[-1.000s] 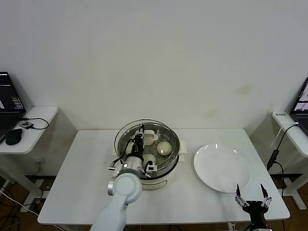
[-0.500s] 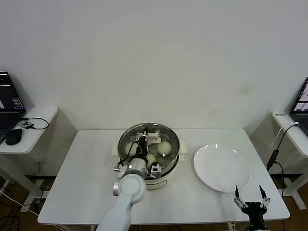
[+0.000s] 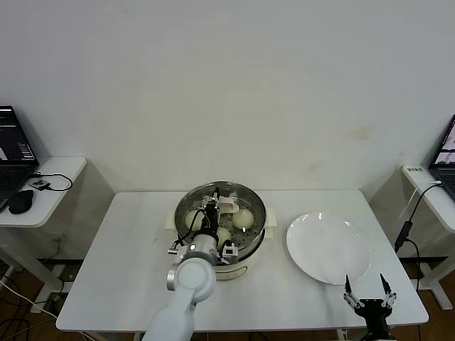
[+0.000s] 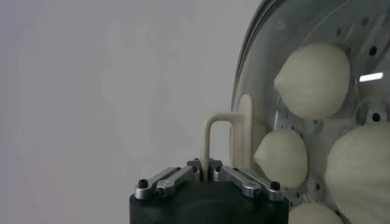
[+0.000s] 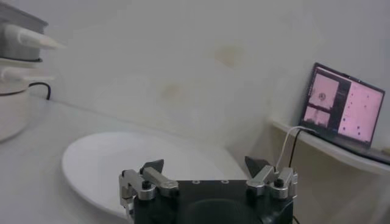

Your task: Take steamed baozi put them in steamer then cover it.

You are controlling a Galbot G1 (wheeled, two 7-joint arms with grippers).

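White wall backs your white bench (image 3: pixel 128 270), with side desks at either edge: a laptop (image 3: pixel 15 145) and mouse (image 3: pixel 20 202) on the left one, another laptop (image 5: pixel 344 103) on the right.

Your steamer (image 3: pixel 234 264) stands at the middle of the bench, toward the far side, with the cover (image 3: pixel 249 193) on it; through the glass you can see the steamed baozi (image 3: pixel 243 218) lying on the perforated tray. In the left wrist view three buns show clearly, (image 4: pixel 314 79) among them, and a fourth peeks in at the picture's edge.

Your left claw (image 3: pixel 212 210) is over the middle of the steamer, closed narrow on the cover's cream-white bar handle (image 4: pixel 210 137), which stands up between its fingers (image 4: pixel 244 178).

Your right claw (image 3: pixel 365 297) sits low at the near right edge of the bench, spread wide and holding nothing, its fingertips (image 5: pixel 152 165) pointing toward the flat white plate (image 3: pixel 328 247). That plate lies to the right of the steamer, just beside it.
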